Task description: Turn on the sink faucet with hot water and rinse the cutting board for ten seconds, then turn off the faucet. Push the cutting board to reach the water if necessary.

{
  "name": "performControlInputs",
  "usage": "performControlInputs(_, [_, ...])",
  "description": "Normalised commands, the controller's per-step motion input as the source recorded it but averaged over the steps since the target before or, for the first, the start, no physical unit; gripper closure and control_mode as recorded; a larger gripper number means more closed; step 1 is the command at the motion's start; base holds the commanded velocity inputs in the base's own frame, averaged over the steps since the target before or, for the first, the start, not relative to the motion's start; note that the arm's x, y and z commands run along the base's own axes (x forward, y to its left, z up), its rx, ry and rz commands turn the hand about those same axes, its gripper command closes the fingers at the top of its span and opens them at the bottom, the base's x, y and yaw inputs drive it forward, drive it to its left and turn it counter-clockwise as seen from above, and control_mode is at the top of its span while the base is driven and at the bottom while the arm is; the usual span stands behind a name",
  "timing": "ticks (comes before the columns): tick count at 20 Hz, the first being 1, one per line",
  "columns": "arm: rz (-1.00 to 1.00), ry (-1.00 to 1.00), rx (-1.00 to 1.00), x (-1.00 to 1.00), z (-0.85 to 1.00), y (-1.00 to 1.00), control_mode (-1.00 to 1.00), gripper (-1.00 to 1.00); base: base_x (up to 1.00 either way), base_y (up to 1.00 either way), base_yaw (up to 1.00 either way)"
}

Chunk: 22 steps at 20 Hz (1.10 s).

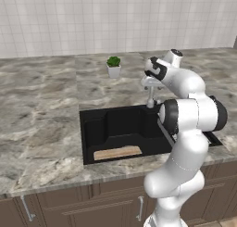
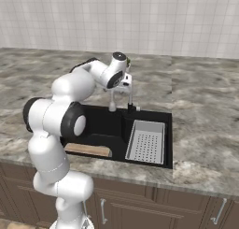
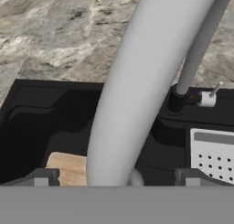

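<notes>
Fingers (image 3: 114,177) spread wide at the slim silver-grey gooseneck faucet (image 3: 137,95), holding nothing.

From the hand view I see the faucet spout running up between my two finger tips, its dark base (image 3: 178,99) and small handle (image 3: 209,98) on the rim of the rectangular black sink (image 3: 55,109). The flat light tan wooden cutting board (image 1: 117,153) lies on the basin floor along the front wall, left of the spout. A grey perforated drainer tray (image 2: 145,142) sits in the basin's right part. A small potted plant (image 1: 113,66) stands on the marble desk (image 1: 37,110) behind.
</notes>
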Motion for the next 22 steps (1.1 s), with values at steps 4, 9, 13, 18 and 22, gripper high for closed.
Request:
performControlInputs(4, [0.0, 0.0, 0.0, 0.25, -0.18, 0.58, -1.0, -1.0, 0.0, 0.0, 0.0])
performControlInputs(9, [0.0, 0.0, 0.0, 0.27, -0.16, 0.58, -1.0, -1.0, 0.0, 0.0, 0.0])
performControlInputs(13, [0.0, 0.0, 0.0, 0.27, -0.16, 0.55, -1.0, -1.0, 0.0, 0.0, 0.0])
performControlInputs(18, [0.0, 0.0, 0.0, 0.19, -0.08, 0.38, -1.0, -1.0, 0.0, 0.0, 0.0])
performControlInputs(22, [0.0, 0.0, 0.0, 0.03, -0.01, 0.29, -1.0, -1.0, 0.0, 0.0, 0.0])
